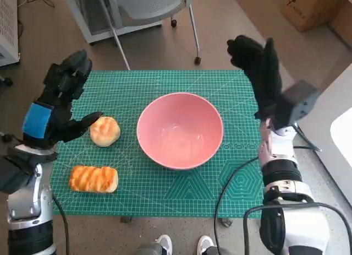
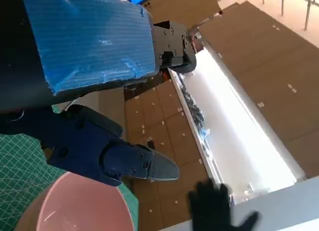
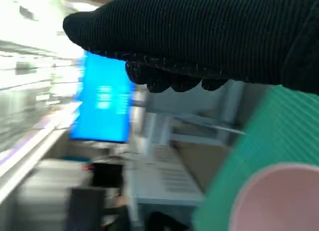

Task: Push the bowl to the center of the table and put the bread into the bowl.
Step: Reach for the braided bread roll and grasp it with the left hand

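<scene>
While the pink bowl (image 1: 180,130) sits near the middle of the green cutting mat (image 1: 165,183), both hands hold nothing. The left hand (image 1: 60,103) hovers over the mat's left edge with fingers spread, its thumb reaching toward the round bread roll (image 1: 105,131) just beside it; whether they touch I cannot tell. A striped, oblong bread (image 1: 93,178) lies nearer the robot, apart from the bowl. The right hand (image 1: 257,68), gloved, is raised at the mat's far right corner, fingers apart and empty.
</scene>
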Robot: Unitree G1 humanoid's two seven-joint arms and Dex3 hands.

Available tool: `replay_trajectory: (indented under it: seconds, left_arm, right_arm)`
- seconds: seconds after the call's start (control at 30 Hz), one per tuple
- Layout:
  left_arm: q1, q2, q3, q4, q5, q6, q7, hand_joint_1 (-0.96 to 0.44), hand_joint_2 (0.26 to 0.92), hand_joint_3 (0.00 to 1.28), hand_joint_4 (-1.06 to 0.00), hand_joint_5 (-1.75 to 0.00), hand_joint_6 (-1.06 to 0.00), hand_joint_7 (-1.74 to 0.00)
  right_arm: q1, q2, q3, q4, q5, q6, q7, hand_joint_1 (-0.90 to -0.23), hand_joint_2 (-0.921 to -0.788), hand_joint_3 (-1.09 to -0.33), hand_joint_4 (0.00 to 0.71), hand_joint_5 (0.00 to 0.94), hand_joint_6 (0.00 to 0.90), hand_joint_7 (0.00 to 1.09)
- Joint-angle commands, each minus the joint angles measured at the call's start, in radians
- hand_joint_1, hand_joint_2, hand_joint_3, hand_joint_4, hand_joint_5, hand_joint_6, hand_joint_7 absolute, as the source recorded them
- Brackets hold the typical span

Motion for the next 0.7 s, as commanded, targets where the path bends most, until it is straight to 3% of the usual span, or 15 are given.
replay_trajectory:
  seconds: [0.03, 0.1, 0.23, 0.27, 0.4, 0.57, 0.7]
  left_arm:
    - [0.013, 0.042, 0.011, -0.044, 0.001, 0.02, -0.015, -0.55, 0.921, 0.15, -0.19, 0.0, 0.0, -0.53]
    - [0.038, 0.078, -0.002, -0.081, 0.054, 0.042, -0.015, -0.56, 0.919, 0.12, -0.17, 0.0, 0.0, -0.48]
    - [0.122, 0.278, -0.043, -0.259, 0.318, 0.194, -0.065, -0.58, 0.856, 0.04, -0.09, 0.0, 0.0, -0.33]
    - [0.134, 0.325, -0.052, -0.306, 0.364, 0.251, -0.095, -0.46, 0.767, 0.03, -0.1, 0.0, -0.07, -0.27]
    - [0.16, 0.435, -0.072, -0.442, 0.439, 0.425, -0.203, -0.33, 0.693, 0.03, -0.03, 0.0, -0.13, -0.11]
    - [0.191, 0.479, -0.084, -0.537, 0.509, 0.462, -0.24, -0.24, 0.666, 0.02, -0.02, -0.01, -0.18, -0.08]
    - [0.219, 0.486, -0.084, -0.562, 0.552, 0.406, -0.231, -0.31, 0.658, 0.01, -0.06, -0.02, -0.22, -0.08]
  right_arm:
    - [0.008, -0.002, -0.024, -0.023, 0.066, -0.028, 0.104, -0.675, -0.921, -0.717, 0.151, 0.006, 0.335, 0.02]
    - [0.011, 0.002, -0.029, -0.04, 0.09, -0.033, 0.134, -0.681, -0.921, -0.696, 0.158, 0.008, 0.345, 0.03]
    - [0.021, 0.007, -0.036, -0.066, 0.124, -0.031, 0.174, -0.691, -0.921, -0.659, 0.176, 0.014, 0.364, 0.03]
    - [0.022, 0.008, -0.037, -0.071, 0.131, -0.027, 0.182, -0.693, -0.921, -0.645, 0.183, 0.015, 0.369, 0.03]
    - [0.022, 0.009, -0.035, -0.077, 0.143, -0.021, 0.196, -0.696, -0.921, -0.614, 0.189, 0.012, 0.375, 0.03]
    - [0.017, 0.01, -0.027, -0.074, 0.139, -0.022, 0.188, -0.697, -0.921, -0.604, 0.193, 0.011, 0.378, 0.03]
    - [0.011, 0.01, -0.016, -0.065, 0.131, -0.02, 0.177, -0.697, -0.921, -0.602, 0.193, 0.009, 0.379, 0.02]
